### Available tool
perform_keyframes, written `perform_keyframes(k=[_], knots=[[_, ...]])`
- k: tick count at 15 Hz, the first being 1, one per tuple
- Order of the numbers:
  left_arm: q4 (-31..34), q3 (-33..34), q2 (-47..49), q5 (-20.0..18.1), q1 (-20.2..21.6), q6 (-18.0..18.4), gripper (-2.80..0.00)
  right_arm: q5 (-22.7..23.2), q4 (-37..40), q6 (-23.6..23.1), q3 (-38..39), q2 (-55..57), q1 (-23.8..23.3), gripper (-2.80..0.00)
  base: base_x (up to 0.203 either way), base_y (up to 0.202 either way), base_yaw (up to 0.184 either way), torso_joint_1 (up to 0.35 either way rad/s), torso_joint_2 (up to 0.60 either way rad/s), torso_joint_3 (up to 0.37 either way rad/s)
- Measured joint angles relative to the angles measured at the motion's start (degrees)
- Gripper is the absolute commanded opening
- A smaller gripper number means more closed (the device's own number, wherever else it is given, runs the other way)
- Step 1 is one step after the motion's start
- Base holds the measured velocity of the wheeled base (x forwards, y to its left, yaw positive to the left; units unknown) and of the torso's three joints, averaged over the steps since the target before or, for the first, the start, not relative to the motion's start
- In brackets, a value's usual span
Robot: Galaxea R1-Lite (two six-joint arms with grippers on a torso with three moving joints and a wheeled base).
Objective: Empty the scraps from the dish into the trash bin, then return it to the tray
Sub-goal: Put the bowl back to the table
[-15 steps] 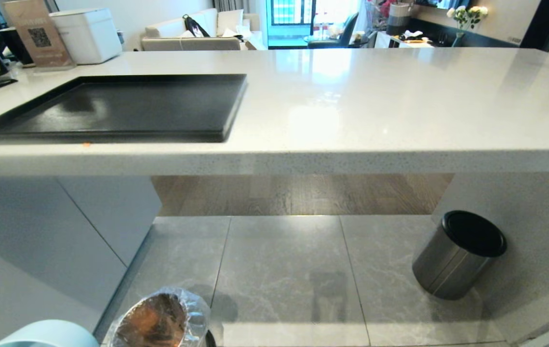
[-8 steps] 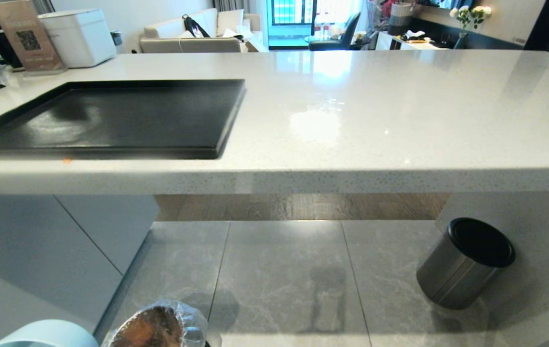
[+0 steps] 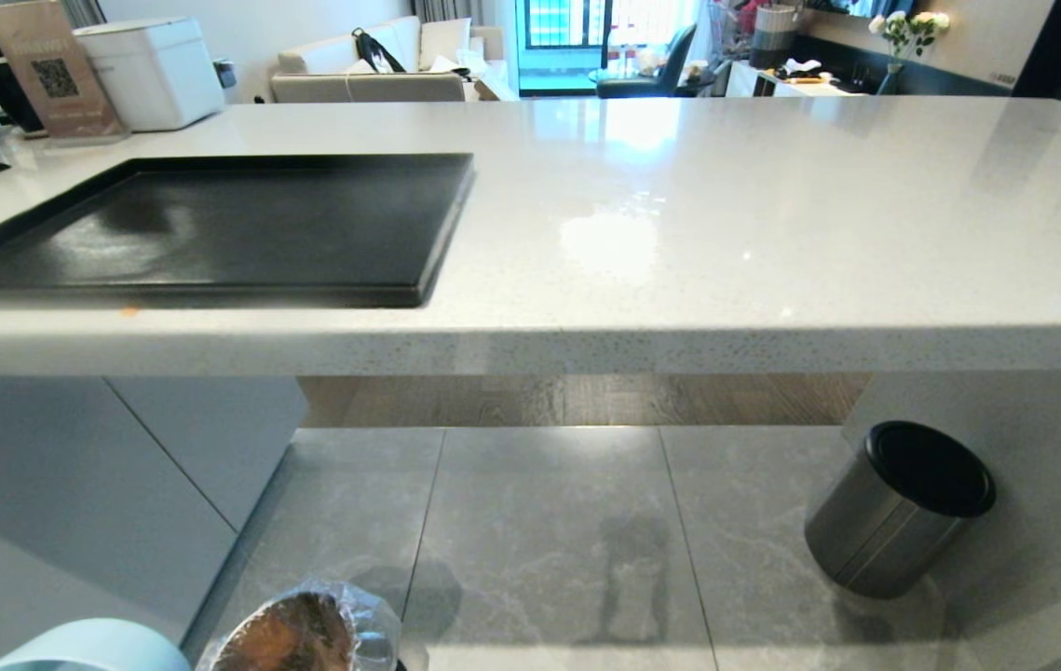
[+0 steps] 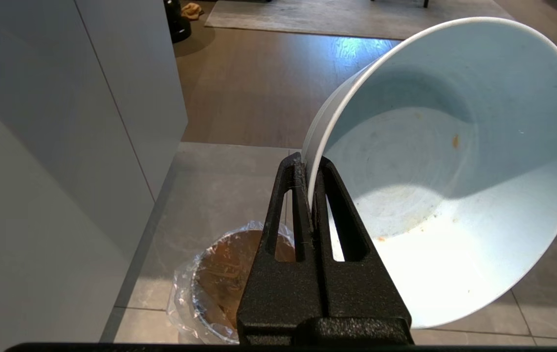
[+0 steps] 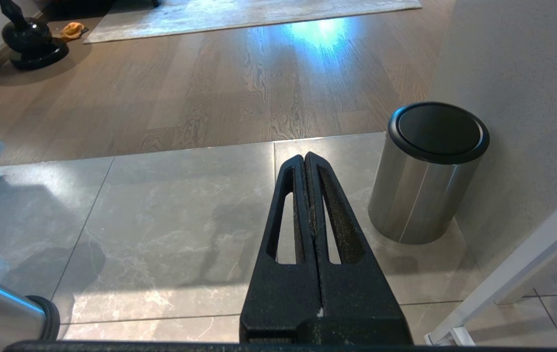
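My left gripper (image 4: 310, 164) is shut on the rim of the dish (image 4: 454, 171), a pale blue bowl with a white inside, held tipped on its side; only specks and smears remain in it. Its outside shows at the head view's lower left corner (image 3: 88, 648). The trash bin (image 4: 219, 283) with its crinkled plastic liner stands on the floor below and beside the held dish, also visible in the head view (image 3: 306, 634). The scraps themselves cannot be made out. The black tray (image 3: 213, 228) lies bare on the counter's left part. My right gripper (image 5: 305, 159) hangs shut and holds nothing above the floor tiles.
A brushed-steel cylinder bin with a black top (image 3: 898, 508) stands on the floor at the right under the white counter (image 3: 726, 233). A grey cabinet (image 3: 74, 485) is at the left. A white box (image 3: 153, 70) and a sign (image 3: 50, 70) sit behind the tray.
The whole head view shifted between one second ago and half a second ago, the counter sliding lower in the picture; since then nothing has moved. The dish stays in my left gripper.
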Motion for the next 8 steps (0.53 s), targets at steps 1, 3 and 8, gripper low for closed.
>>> perform_keyframes(k=[1,3,8], knots=[[0.0,0.0,0.0,0.0,0.0,0.0,-2.80,0.0,0.0,0.0,0.0,0.0,0.0,-2.80,0.000,0.000,0.000,0.000,0.00,0.000],[0.0,0.0,0.0,0.0,0.0,0.0,-2.80,0.0,0.0,0.0,0.0,0.0,0.0,-2.80,0.000,0.000,0.000,0.000,0.00,0.000],[0.0,0.0,0.0,0.0,0.0,0.0,-2.80,0.0,0.0,0.1,0.0,0.0,0.0,-2.80,0.000,0.000,0.000,0.000,0.00,0.000]])
